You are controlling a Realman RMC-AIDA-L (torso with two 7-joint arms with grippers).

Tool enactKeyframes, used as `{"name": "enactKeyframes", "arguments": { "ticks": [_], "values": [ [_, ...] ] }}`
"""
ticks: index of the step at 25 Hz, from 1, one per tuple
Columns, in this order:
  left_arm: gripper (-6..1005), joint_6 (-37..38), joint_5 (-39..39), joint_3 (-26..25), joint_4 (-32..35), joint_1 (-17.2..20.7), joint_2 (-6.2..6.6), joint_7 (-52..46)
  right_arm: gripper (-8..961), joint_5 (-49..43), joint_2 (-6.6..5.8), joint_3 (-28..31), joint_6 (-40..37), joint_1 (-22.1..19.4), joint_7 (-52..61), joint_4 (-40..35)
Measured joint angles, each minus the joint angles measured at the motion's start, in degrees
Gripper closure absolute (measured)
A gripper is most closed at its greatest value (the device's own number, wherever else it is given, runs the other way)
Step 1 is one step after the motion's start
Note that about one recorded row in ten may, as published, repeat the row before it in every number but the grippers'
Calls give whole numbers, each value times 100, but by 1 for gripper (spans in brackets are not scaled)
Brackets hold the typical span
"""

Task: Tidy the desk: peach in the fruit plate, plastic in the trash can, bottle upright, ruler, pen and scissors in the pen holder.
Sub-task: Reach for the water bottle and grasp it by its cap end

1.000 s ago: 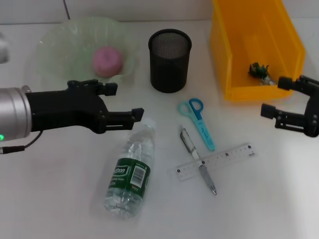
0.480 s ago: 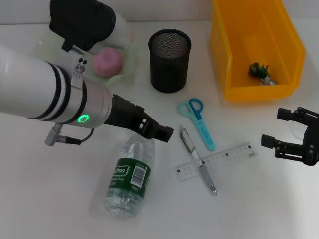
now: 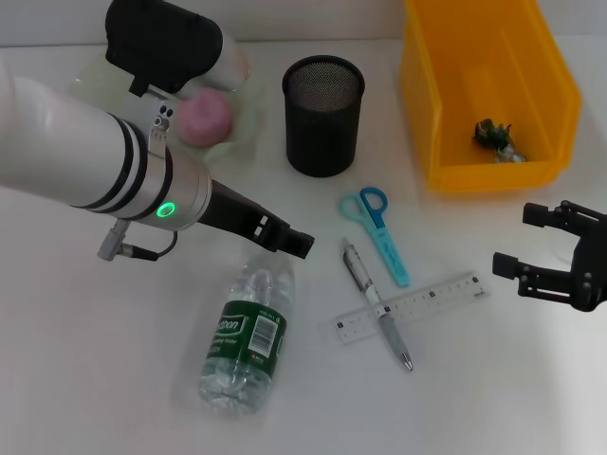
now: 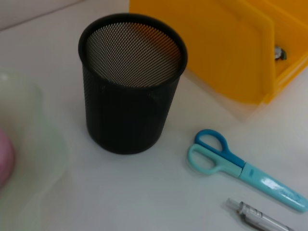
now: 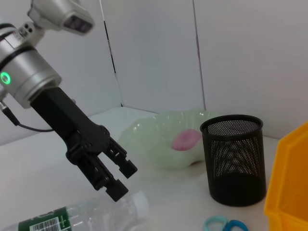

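Hovering our left gripper (image 3: 289, 239) just above the cap end of the bottle (image 3: 247, 334), we are keeping its fingers spread apart, gripping nothing; the bottle is lying on its side on the desk (image 3: 95, 360). We are holding our right gripper (image 3: 541, 251) wide and empty near the trash can (image 3: 493, 90). The peach (image 3: 205, 116) is sitting in the fruit plate (image 3: 242, 128).

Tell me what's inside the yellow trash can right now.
In the trash can lies one small crumpled piece of green-and-white plastic, near the wall closest to the robot's right side. The rest of its visible floor shows nothing else; its near wall hides the strip of floor right behind it.
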Motion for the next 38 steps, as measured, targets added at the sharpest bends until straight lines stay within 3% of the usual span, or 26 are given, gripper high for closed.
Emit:
{"name": "enactKeyframes", "arguments": {
  "ticks": [3, 12, 38],
  "values": [
    [139, -13, -151, -189, -584, -313, 0, 18, 107, 0, 3, 0, 2, 36, 1, 49],
    [140, -56, -402, -608, -1324, -567, 0, 34, 107, -6, 3, 0, 15, 64, 29, 83],
    [140, -114, -748, -1054, -2477, -1100, 0, 53, 108, -18, -15, -25, 20, 210, 123, 302]
  ]
}}
